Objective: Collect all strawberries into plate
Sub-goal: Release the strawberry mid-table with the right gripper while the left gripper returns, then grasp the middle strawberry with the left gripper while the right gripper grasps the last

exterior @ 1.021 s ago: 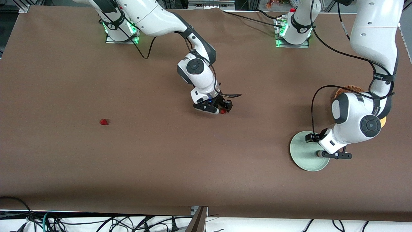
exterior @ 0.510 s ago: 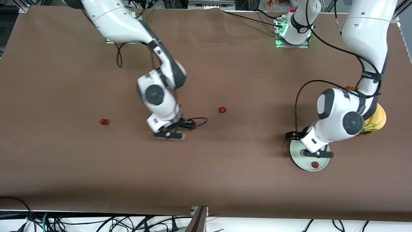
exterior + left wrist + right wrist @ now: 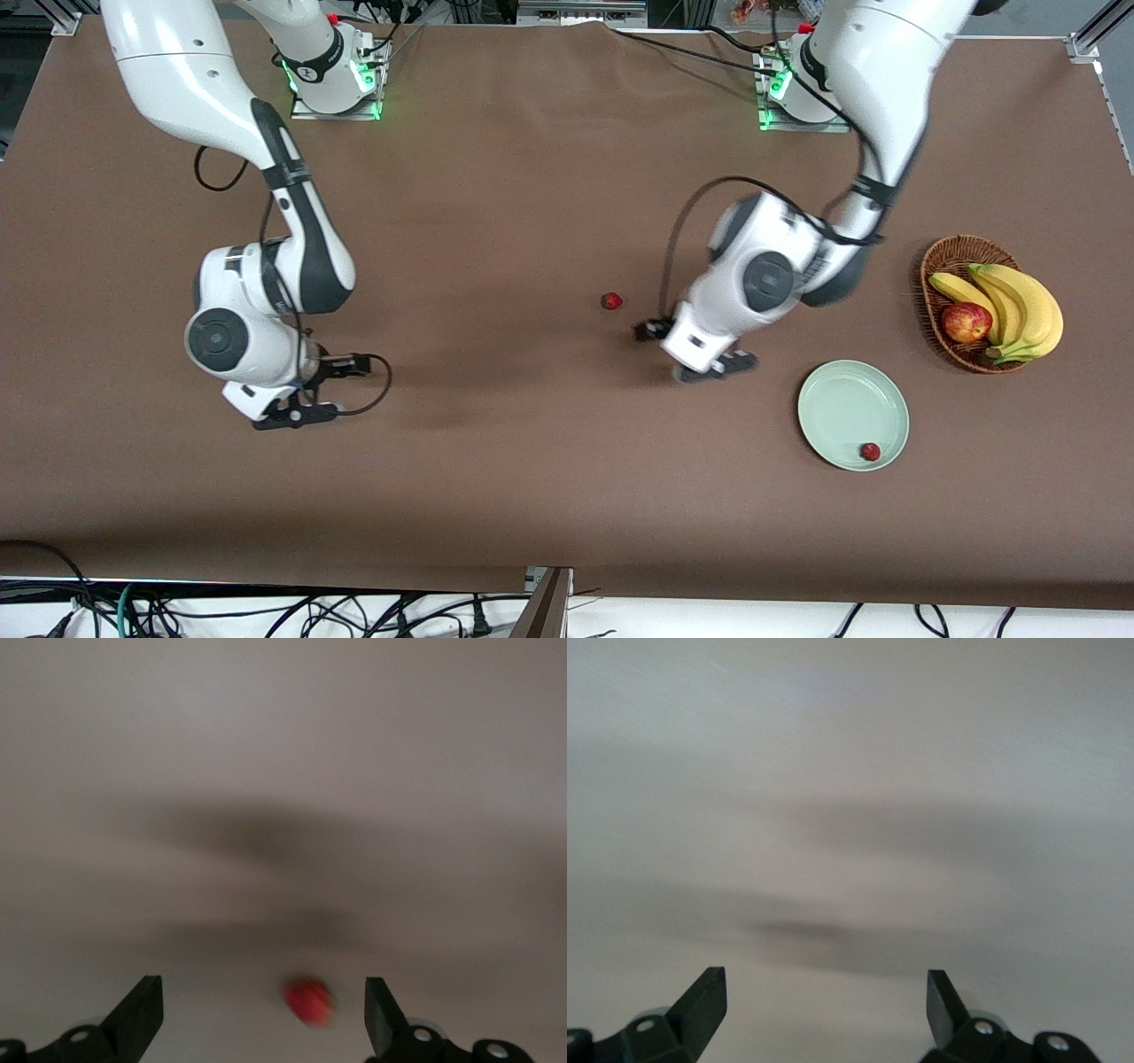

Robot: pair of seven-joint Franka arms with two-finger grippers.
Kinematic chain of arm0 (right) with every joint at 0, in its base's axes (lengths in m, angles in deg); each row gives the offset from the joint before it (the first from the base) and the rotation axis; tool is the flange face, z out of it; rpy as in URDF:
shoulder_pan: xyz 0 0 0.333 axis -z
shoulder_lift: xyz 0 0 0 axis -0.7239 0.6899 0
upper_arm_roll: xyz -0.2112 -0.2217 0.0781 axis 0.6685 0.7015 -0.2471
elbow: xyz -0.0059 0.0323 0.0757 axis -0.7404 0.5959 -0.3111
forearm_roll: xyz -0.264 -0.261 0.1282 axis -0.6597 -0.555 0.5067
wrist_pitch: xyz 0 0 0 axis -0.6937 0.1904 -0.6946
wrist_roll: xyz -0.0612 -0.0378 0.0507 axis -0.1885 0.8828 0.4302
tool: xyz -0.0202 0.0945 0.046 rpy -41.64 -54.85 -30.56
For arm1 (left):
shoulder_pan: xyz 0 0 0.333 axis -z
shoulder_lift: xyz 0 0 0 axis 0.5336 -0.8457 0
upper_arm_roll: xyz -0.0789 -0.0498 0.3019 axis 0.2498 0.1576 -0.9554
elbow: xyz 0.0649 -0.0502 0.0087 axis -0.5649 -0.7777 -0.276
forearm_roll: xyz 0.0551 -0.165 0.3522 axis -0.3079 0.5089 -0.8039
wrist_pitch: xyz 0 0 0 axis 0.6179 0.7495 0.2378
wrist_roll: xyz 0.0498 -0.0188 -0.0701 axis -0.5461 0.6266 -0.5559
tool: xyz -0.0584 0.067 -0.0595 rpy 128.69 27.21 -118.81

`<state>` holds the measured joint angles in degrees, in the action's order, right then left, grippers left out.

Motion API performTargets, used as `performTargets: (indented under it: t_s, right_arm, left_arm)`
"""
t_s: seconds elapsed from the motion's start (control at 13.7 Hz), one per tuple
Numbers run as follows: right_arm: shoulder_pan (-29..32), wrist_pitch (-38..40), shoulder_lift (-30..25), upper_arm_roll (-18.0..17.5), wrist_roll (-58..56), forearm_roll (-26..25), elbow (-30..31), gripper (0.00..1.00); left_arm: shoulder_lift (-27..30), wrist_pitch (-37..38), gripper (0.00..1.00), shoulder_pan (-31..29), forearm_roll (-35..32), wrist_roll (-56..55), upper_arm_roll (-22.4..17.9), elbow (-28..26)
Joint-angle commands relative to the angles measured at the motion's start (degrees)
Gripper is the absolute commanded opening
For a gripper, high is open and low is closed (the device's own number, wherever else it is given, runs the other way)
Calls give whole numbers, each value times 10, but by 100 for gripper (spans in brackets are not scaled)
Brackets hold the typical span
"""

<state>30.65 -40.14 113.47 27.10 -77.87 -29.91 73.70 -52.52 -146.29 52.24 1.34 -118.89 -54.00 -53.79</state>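
One strawberry [image 3: 611, 301] lies on the brown table near the middle. Another strawberry [image 3: 870, 452] lies in the mint-green plate [image 3: 837, 403], at its edge nearest the front camera. The third strawberry is hidden. My left gripper [image 3: 687, 347] is open and empty above the table between the middle strawberry and the plate. In the left wrist view that strawberry [image 3: 308, 1003] shows blurred between the open fingers of the gripper [image 3: 261, 997]. My right gripper [image 3: 323, 390] is open and empty, low over the table toward the right arm's end. The right wrist view shows the gripper [image 3: 826, 988] over bare table only.
A brown wicker basket [image 3: 932, 264] with bananas [image 3: 1019, 301] and a red-yellow apple [image 3: 966, 322] stands toward the left arm's end, a little farther from the front camera than the plate. Cables hang below the table's front edge.
The right gripper left the middle strawberry on the table and swung toward its own end. The left gripper left a strawberry in the plate and moved toward the middle strawberry, uncovering the basket.
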Motion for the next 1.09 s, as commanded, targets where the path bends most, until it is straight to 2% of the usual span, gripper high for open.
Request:
performTargets:
  t_s: [0.0, 0.29, 0.44, 0.73, 0.8, 1.02]
  right_arm:
    - [-4, -5, -36, 31, -53, -4, 61, 100]
    - [-3, -62, -47, 66, -96, -4, 129, 100]
    - [-3, -87, -56, 69, -97, -3, 165, 100]
    - [6, -109, -66, 69, -97, -1, 200, 100]
    - [7, -115, -66, 69, -98, -1, 206, 100]
    - [8, -140, -70, 69, -98, 0, 227, 100]
  left_arm:
    - [-31, -8, 100, 58, -1, -69, -14, 16]
    - [-62, -65, 100, 59, -43, -67, -12, -16]
    - [-68, -70, 100, 59, -70, -68, -12, -23]
    - [-68, -66, 100, 64, -71, -73, -11, -31]
    - [-65, -66, 93, 70, -71, -72, -11, -39]
    - [-64, -65, 36, 68, -71, -72, -11, -41]
